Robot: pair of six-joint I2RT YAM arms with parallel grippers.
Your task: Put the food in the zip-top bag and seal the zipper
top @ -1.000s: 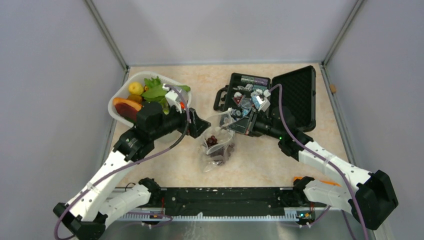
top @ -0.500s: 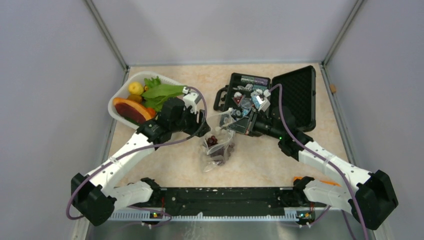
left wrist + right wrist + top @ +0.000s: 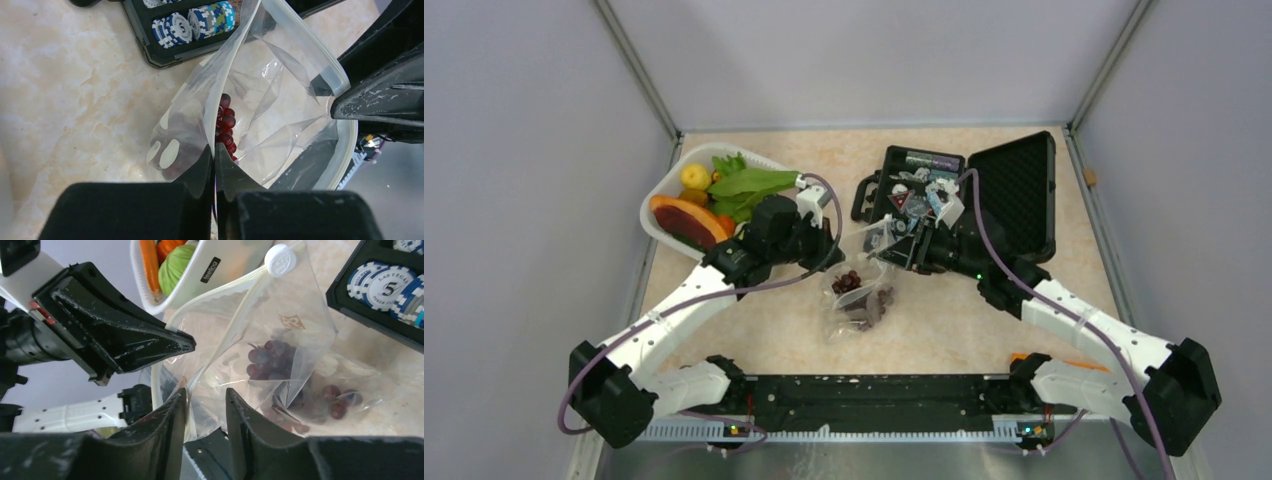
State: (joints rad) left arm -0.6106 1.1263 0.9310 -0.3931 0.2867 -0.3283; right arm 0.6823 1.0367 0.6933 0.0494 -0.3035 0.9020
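A: Where is the zip-top bag [image 3: 861, 300] now?

B: It is on the bench [image 3: 964, 320], in the middle, between the white basket [image 3: 656, 200] and the black case [image 3: 1014, 190]. Its bottom rests on the bench toward the near edge. Its mouth is lifted up between the 2 pairs of fingers.

A: What do the left fingers [image 3: 215, 167] do?

B: They are pressed fully together, and they pinch 1 side of the bag at its mouth. In the left wrist view the zipper [image 3: 227, 75] runs straight down into their tips.

A: And the right fingers [image 3: 172, 420]?

B: They stand a little apart, with a narrow gap. The other side of the mouth passes between them, but I cannot tell if it touches them. The mouth is open, and the 2 strips of the zipper are apart.

A: Is any food inside?

B: Yes, the dark grapes [image 3: 270, 360] are in the bag, low down. The lemon [image 3: 694, 176], the green leaves [image 3: 749, 185] and an orange-red piece [image 3: 679, 215] are in the basket.

A: What is in the case?

B: Poker chips [image 3: 192, 25] and small trinkets [image 3: 919, 195]. The case stands open.
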